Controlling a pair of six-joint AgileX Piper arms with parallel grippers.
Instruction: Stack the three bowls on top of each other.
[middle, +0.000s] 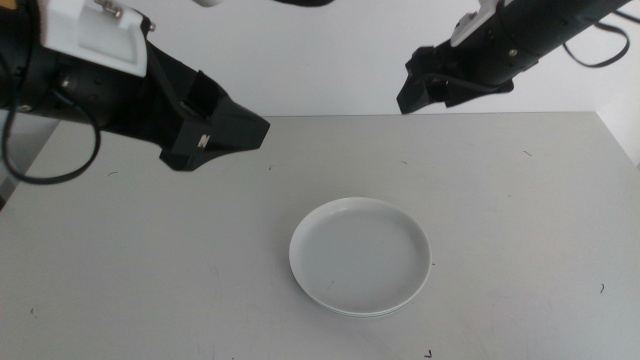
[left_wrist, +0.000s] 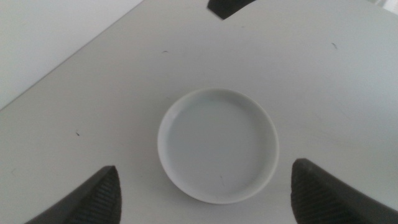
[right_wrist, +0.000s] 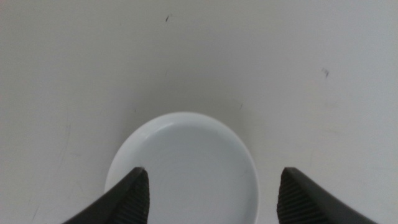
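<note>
We are holding both grippers, left (middle: 235, 130) and right (middle: 425, 90), wide apart, empty, above the bowls (middle: 361, 255), apparently already stacked; retreating comes next.

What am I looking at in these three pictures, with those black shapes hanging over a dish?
You are seeing one moment from three cameras. The wide picture looks down over a grey table. The black shapes are two robot arms, each ending in a gripper with two dark jaws. The left gripper reaches in from the left, and the right gripper from the right. Both hang above the table, clear of it.

The other two pictures come from cameras on the arms' wrists, so each shows its own jaws rising from the bottom edge. In both, the jaws stand wide apart and hold nothing.

On the table sits a white dish, round and shallow. A second rim seems to peek out under its near edge, so it may rest on others, but no other colours show.
</note>
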